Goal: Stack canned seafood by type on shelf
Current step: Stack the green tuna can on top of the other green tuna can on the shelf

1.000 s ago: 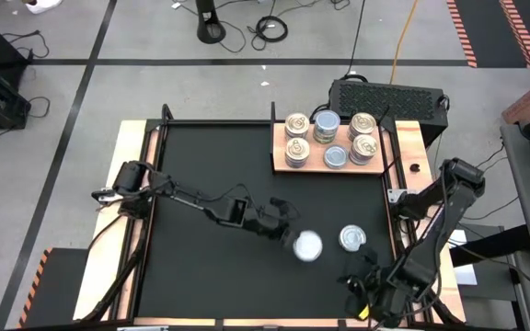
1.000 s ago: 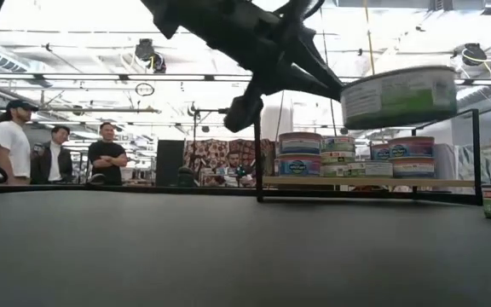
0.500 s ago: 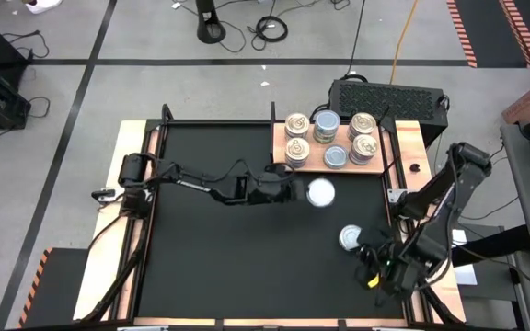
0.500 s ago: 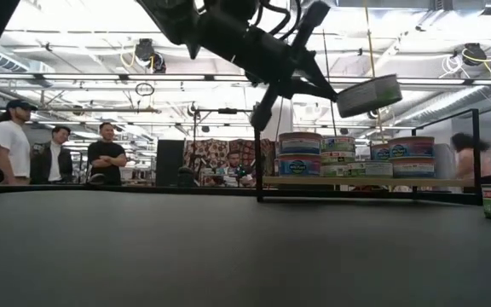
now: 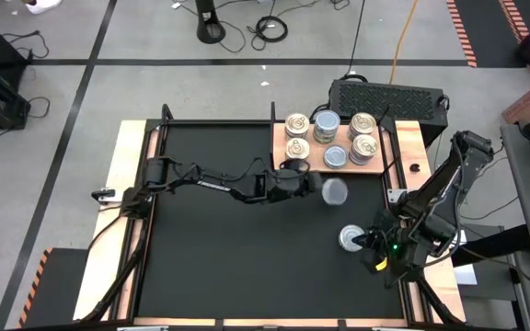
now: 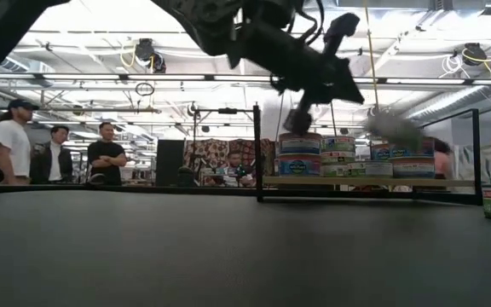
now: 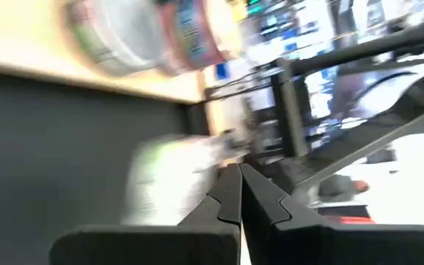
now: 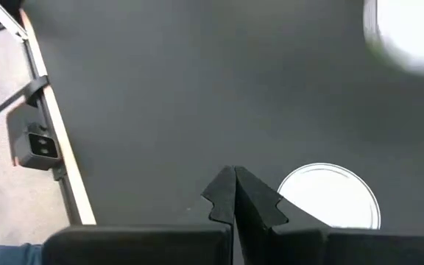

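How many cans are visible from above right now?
8. Six tops on the shelf: back row, front row. One blurred can beside the left gripper. One can by the right gripper. Lower stacked cans are hidden.

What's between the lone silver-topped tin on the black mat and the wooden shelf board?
In the high view, one blurred pale round tin, just off the left gripper; otherwise bare black mat between the silver-topped tin and the light-brown board.
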`<state>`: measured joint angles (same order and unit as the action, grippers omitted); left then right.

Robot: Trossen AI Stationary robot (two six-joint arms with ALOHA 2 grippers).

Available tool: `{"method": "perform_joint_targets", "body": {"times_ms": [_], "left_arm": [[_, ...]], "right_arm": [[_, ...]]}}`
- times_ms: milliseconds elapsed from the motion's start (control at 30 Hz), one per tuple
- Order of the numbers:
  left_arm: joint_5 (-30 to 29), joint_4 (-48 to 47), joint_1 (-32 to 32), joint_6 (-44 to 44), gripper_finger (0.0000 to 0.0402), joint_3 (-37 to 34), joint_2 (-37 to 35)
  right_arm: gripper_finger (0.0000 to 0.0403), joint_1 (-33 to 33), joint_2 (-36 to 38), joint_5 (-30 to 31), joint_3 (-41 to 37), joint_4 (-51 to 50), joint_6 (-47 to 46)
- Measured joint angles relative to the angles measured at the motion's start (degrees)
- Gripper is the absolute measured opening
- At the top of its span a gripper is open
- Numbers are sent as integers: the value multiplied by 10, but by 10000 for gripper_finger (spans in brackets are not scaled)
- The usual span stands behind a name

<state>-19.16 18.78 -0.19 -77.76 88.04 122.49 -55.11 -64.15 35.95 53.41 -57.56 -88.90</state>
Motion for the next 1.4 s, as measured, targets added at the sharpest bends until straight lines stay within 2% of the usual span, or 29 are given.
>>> {"method": "perform_joint_targets", "body": {"times_ms": [267,400,500,600,800,1000,1167,1300,1400], "left_arm": [[-11,-3,10,0,0,89,63],[-11,-3,18,2,0,101,66],[-4,-9,14,54,0,101,66],[19,-19,4,147,0,104,63],[96,-34,-24,475,0,120,61],[130,-79,-23,716,0,123,62],[156,-96,-1,793,0,183,93],[207,-154,13,822,0,264,139],[219,-203,9,898,0,294,152]], "right_arm": [[0,0,1,-1,0,7,1],[0,-2,1,-3,0,17,2],[0,-2,1,-19,0,20,6],[0,-2,1,-33,0,20,7],[0,-2,1,-33,0,20,17],[0,-1,1,-34,0,20,-26],[0,6,15,-56,0,19,-80],[0,11,30,-61,0,11,-100],[0,18,40,-62,0,-2,-110]]}}
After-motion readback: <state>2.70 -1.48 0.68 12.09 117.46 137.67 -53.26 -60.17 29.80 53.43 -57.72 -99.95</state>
